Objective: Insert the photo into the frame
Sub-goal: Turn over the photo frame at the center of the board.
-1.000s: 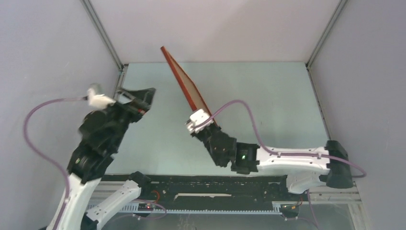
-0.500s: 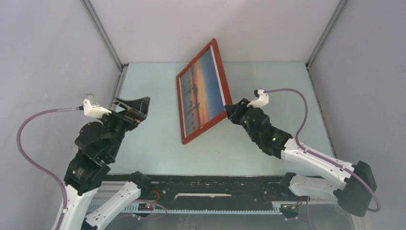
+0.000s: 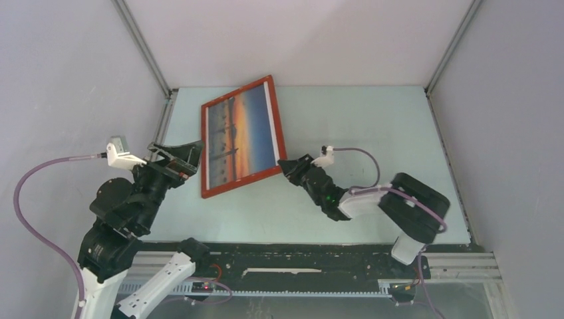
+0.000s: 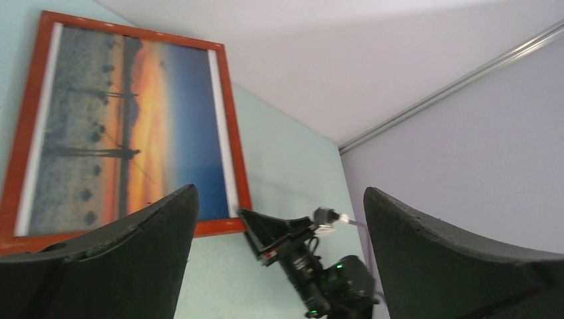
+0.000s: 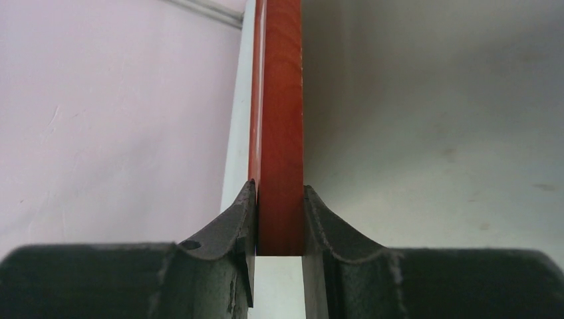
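The frame (image 3: 240, 183), with the photo (image 3: 241, 136) inside, is far-left over the table (image 3: 372, 133), its near-right corner clamped in the right pincer (image 3: 286, 166); the left pincer (image 3: 177, 149) gapes empty. It looks stiff and light: hold the wooden rim, as a corner pinch may pivot

Frame (image 4: 230, 133), reddish-brown: sunset photo (image 4: 126, 126) inside it, toward the bench's far edge. Right gripper (image 4: 256, 222), black: tip at the frame's corner. Left gripper (image 4: 279, 193): fingers (image 4: 133, 246) spread wide apart.
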